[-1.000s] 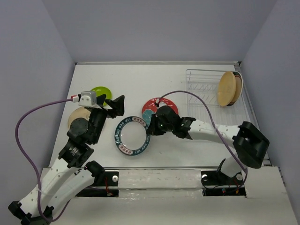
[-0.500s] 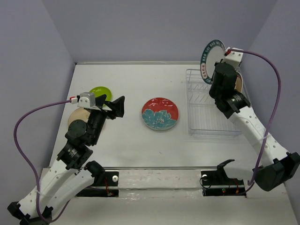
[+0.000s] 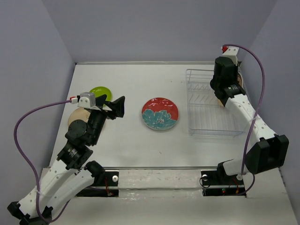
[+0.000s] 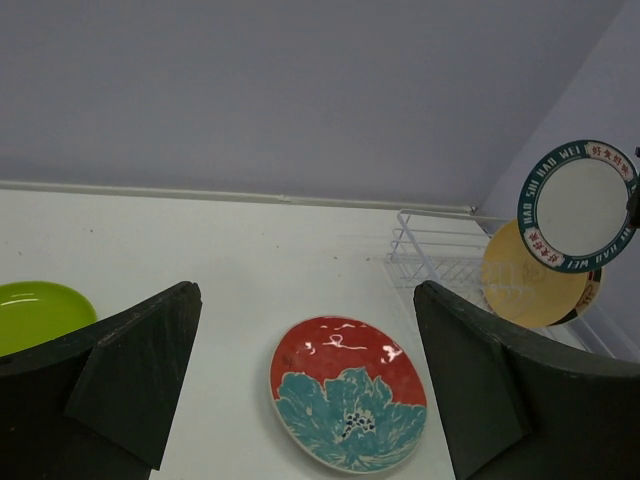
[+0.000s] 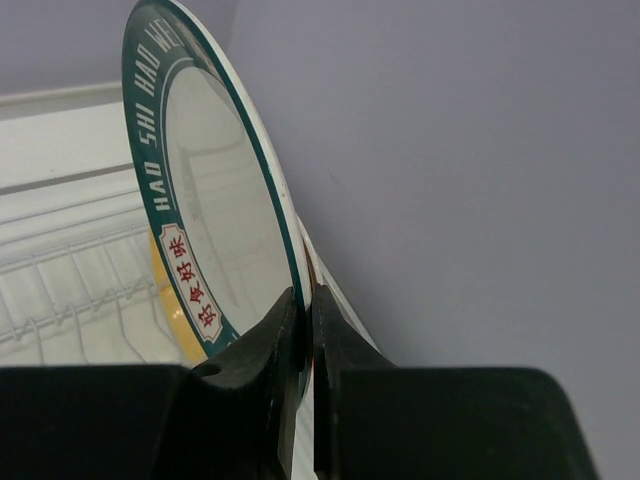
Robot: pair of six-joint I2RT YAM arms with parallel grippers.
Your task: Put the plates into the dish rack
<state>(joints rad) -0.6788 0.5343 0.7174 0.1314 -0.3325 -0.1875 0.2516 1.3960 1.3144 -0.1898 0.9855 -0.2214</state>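
Teal-rimmed plate (image 4: 577, 205) upright above rack (image 3: 206, 117); red plate (image 3: 160, 113) flat, left of rack.

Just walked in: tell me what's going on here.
The right gripper pinches a teal-rimmed white plate by its rim, upright above the far end of the dish rack, beside a tan plate standing there. The left gripper hangs open and empty. A red flowered plate, a lime plate and a second tan plate lie on the table.
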